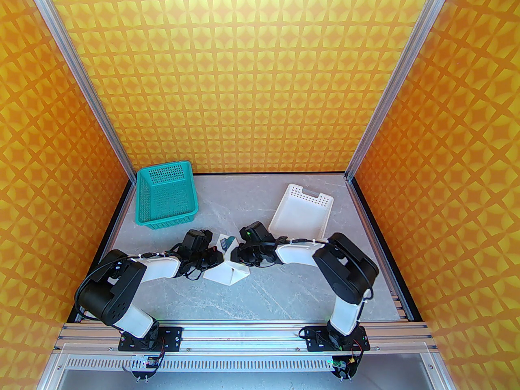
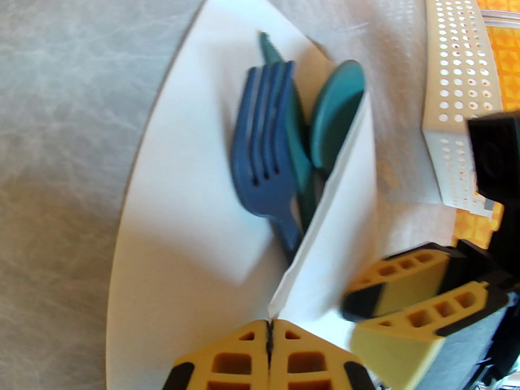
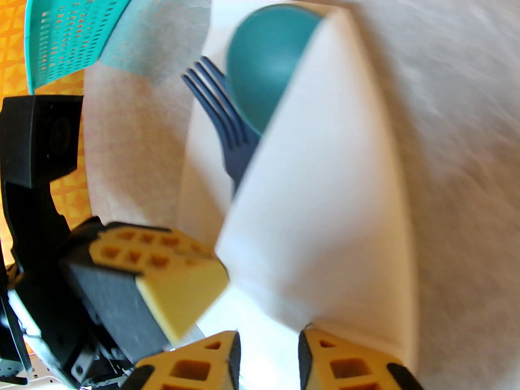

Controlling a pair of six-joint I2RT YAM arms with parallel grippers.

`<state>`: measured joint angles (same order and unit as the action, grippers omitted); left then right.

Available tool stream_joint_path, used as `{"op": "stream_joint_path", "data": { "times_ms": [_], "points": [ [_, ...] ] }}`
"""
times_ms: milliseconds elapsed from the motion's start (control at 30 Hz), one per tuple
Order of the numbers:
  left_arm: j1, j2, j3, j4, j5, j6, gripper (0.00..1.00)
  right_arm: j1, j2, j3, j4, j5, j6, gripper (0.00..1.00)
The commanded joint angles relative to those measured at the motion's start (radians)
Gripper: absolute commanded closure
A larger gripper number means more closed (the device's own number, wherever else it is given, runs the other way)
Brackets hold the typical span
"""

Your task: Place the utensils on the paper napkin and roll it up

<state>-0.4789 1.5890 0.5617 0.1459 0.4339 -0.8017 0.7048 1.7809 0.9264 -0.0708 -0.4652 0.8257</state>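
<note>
Left wrist view gives us the clearest reading. The left gripper has its yellow fingers pressed tip to tip, and the near corner of a raised paper flap runs straight into their seam. We judge that this gripper is clenched on the paper napkin.

The utensils lie bundled on the napkin: the fork on top, the knife tip showing beyond it, and the spoon beside them. The flap covers their handles.

In the right wrist view, the right gripper has its jaws partly apart with white paper in the gap. We cannot tell whether they grip that paper or merely straddle it.

The relation that governs the next move is the axis of the bundle. The handles point toward both sets of jaws and the heads point away, so the long axis runs straight out from the fingertips. The flap comes over from the right arm's side, so we judge that the roll must travel across that axis, toward the left arm's side. Both grippers sit at the handle end, close together. The left one is nearer the flap's corner.
</note>
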Motion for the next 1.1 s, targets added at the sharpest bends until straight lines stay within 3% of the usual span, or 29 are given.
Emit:
{"op": "stream_joint_path", "data": {
  "times_ms": [0, 267, 400, 633, 1067],
  "points": [
    [-0.001, -0.013, 0.011, -0.045, -0.042, 0.032, 1.00, -0.014, -0.099, -0.006, -0.088, 0.040, -0.053, 0.75],
    [-0.001, -0.010, 0.006, -0.046, -0.046, 0.038, 1.00, -0.036, -0.204, -0.137, -0.071, -0.010, -0.085, 0.97],
    [-0.001, -0.009, 0.004, -0.043, -0.046, 0.039, 1.00, -0.031, -0.203, -0.207, 0.039, -0.074, -0.044, 0.98],
    [-0.002, -0.013, -0.002, -0.059, -0.069, 0.045, 1.00, -0.018, -0.186, -0.240, 0.128, -0.078, -0.011, 0.99],
    [-0.001, -0.021, 0.011, -0.091, -0.084, 0.057, 1.00, -0.001, -0.134, -0.253, 0.145, -0.082, -0.011, 0.99]
  ]
}}
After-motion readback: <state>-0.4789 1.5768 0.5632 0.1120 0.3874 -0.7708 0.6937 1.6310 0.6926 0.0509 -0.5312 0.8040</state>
